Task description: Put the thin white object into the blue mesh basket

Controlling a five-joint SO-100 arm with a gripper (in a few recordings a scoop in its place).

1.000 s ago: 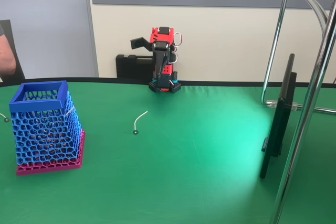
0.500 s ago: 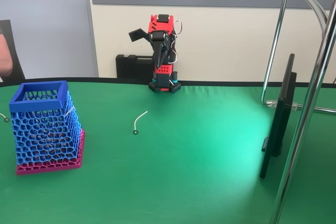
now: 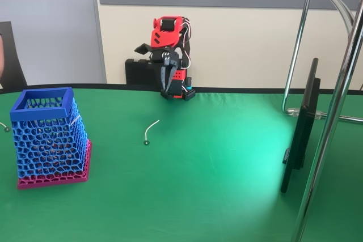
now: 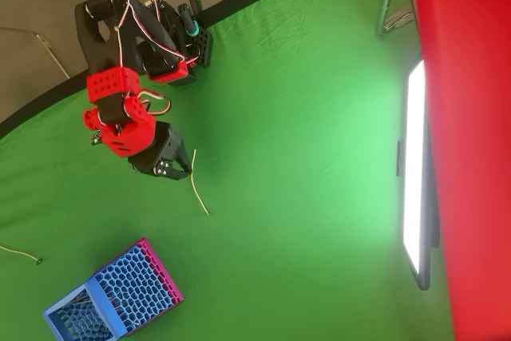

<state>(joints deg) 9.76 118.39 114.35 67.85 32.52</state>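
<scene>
White wire (image 3: 151, 129) – thin, short and slightly curved, with a small dark bead at one end – lies flat on the green table (image 3: 227, 162), out in the open and well apart from the blue mesh basket (image 3: 48, 134), which stands upright on its magenta base toward the left of the fixed view. It looks very light and probably a little springy, so it should weigh nothing in the grip but could flick or roll away if nudged from the side; lying flush on the cloth, it gives the fingers little to get under. The middle of the strand seems the best place to pinch, with the fingers set across it rather than along it – the bead end would likely slip. The gripper (image 4: 177, 167) hangs above the table with its tip near the far end of the wire in the overhead view, holding nothing; whether its fingers are parted or closed I cannot tell.
</scene>
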